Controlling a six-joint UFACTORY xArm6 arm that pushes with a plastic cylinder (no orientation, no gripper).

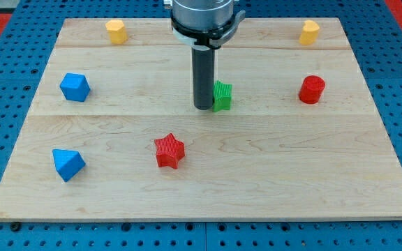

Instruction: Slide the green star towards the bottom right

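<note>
The green star point(222, 96) lies near the middle of the wooden board point(271, 181), a little above centre. Its left part is hidden behind my rod. My tip point(204, 107) rests on the board right at the star's left side, touching or almost touching it. The rod rises straight up from there to the arm's head at the view's top.
A red star point(169, 151) lies below and left of my tip. A red cylinder point(312, 89) stands to the right. Two blue blocks point(75, 86) point(68, 164) lie at the left. Yellow blocks sit at the top left point(116, 31) and top right point(310, 32).
</note>
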